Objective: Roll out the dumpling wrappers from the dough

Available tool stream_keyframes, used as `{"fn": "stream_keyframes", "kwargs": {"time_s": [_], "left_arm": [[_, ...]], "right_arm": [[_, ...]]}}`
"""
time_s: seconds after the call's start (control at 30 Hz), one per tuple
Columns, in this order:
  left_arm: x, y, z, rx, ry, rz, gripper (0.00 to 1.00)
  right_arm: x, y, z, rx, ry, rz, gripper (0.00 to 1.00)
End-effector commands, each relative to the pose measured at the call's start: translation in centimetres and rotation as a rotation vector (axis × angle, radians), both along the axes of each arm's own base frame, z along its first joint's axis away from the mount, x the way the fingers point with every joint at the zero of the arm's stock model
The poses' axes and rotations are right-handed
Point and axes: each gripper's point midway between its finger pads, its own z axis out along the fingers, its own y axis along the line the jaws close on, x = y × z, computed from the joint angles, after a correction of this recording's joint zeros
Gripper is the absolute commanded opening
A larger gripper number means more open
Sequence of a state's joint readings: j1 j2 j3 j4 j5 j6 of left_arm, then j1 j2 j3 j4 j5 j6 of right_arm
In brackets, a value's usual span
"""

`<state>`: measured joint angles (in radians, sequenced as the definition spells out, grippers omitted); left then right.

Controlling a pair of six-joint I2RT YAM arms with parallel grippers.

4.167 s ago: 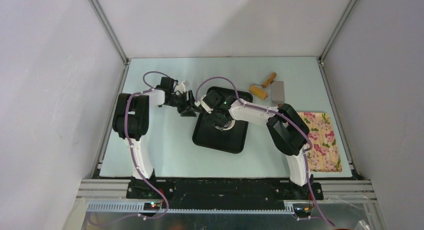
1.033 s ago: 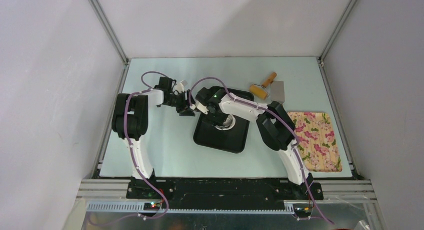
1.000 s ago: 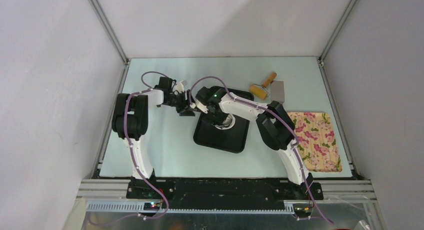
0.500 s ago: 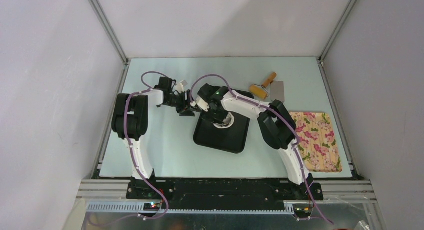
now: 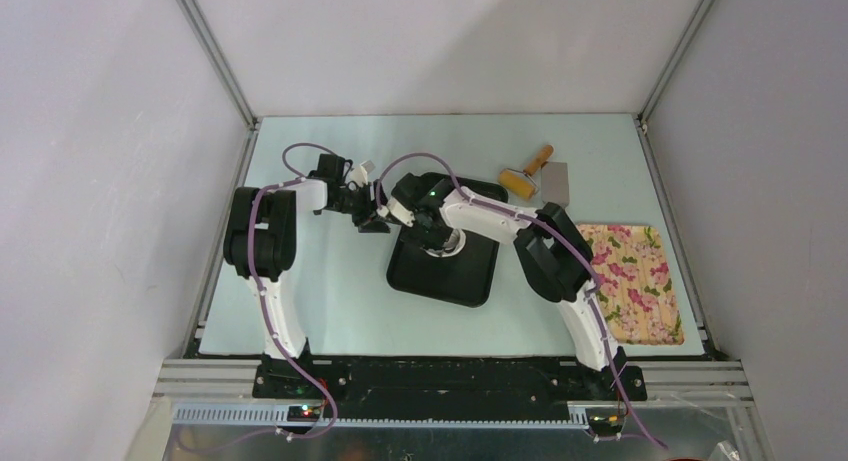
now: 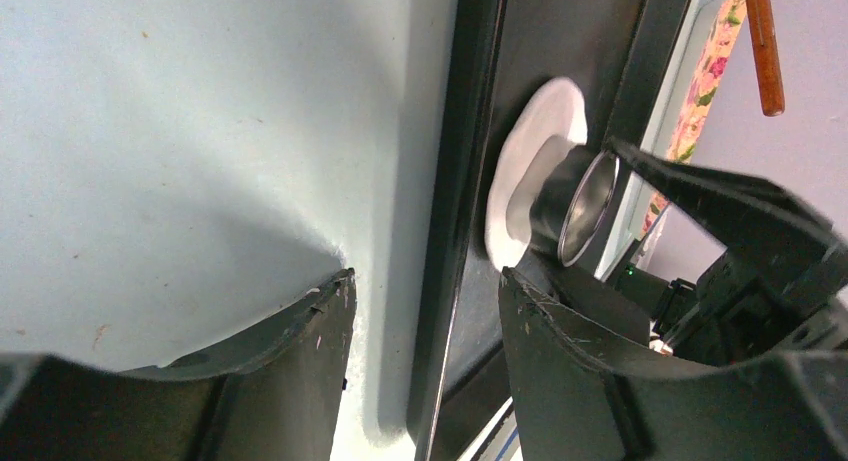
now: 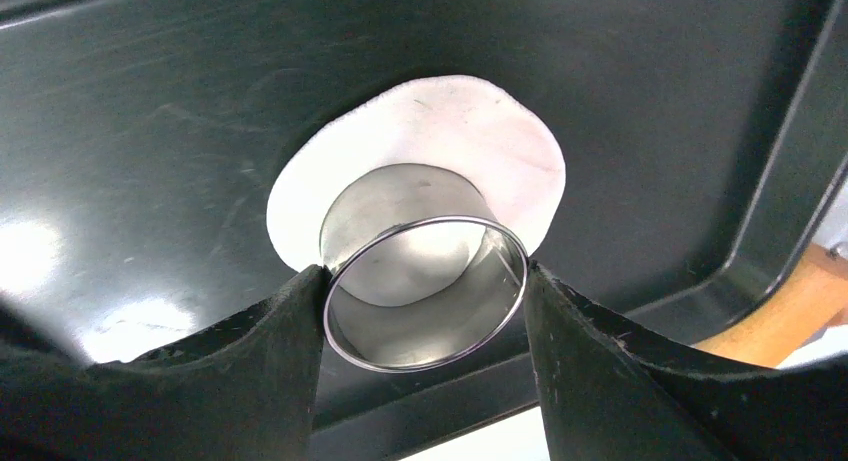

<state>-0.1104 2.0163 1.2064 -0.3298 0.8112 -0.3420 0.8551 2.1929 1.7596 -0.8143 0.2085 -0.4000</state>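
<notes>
Cup (image 7: 400, 206), pinched in the right pincer (image 7: 425, 281), sits slightly farther up the tray (image 7: 150, 101) than before, pressing flattened dough (image 7: 450, 121) mid-tray, so cutting proceeds. Left pincer (image 6: 422, 276) straddles the tray's rim, grip unclear.

Pale blue-green table (image 5: 330, 281) fills the middle of the frame. A black tray (image 5: 440, 281) sits at its centre, turned slightly askew. Upper right, a wooden-handled roller (image 5: 522, 179) lies just beside a grey scraper (image 5: 556, 184). At the right edge, a flowered cloth (image 5: 645, 281) lies flat, apart from the tray.
</notes>
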Motion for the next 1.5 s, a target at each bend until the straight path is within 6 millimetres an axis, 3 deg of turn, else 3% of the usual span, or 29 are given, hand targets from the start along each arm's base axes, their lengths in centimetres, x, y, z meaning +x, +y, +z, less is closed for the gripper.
{"fn": "stream_keyframes", "kwargs": {"time_s": [0.0, 0.13, 0.4, 0.57, 0.67, 0.73, 0.9, 1.0, 1.27, 1.37, 1.47], "left_arm": [[0.6, 1.0, -1.3, 0.056, 0.001, 0.023, 0.61], [0.5, 1.0, -1.4, 0.057, 0.003, 0.025, 0.62], [0.6, 1.0, -1.3, 0.054, 0.0, 0.023, 0.61], [0.6, 1.1, -1.3, 0.051, 0.003, 0.024, 0.61], [0.5, 1.0, -1.3, 0.05, 0.003, 0.023, 0.61], [0.6, 1.1, -1.3, 0.05, 0.002, 0.024, 0.61], [0.6, 1.1, -1.2, 0.051, 0.001, 0.026, 0.62], [0.6, 1.1, -1.3, 0.053, 0.002, 0.025, 0.61], [0.6, 1.1, -1.3, 0.054, 0.001, 0.027, 0.61], [0.5, 1.1, -1.3, 0.054, 0.002, 0.026, 0.61], [0.6, 1.1, -1.3, 0.054, 0.002, 0.026, 0.62]], "right_arm": [[-7.9, 1.0, -5.0, -0.007, 0.306, 0.157, 0.05], [-7.6, 0.6, -4.8, -0.023, 0.306, 0.178, 0.05], [-2.2, -4.7, -6.1, -0.208, 0.242, -0.01, 0.06], [-0.6, -6.6, -5.7, -0.236, 0.213, -0.062, 0.07], [-1.4, -6.3, -5.8, -0.232, 0.243, -0.046, 0.06], [-3.0, -5.4, -5.9, -0.215, 0.29, -0.006, 0.06], [-9.1, -2.8, -5.8, -0.162, 0.491, 0.116, 0.07], [-10.3, -2.7, -5.6, -0.185, 0.523, 0.158, 0.07], [-8.7, -3.2, -6.3, -0.239, 0.518, 0.159, 0.08], [-8.0, -2.2, -5.3, -0.193, 0.47, 0.167, 0.24], [-6.5, -0.8, -2.6, -0.097, 0.385, 0.167, 0.47]]}}
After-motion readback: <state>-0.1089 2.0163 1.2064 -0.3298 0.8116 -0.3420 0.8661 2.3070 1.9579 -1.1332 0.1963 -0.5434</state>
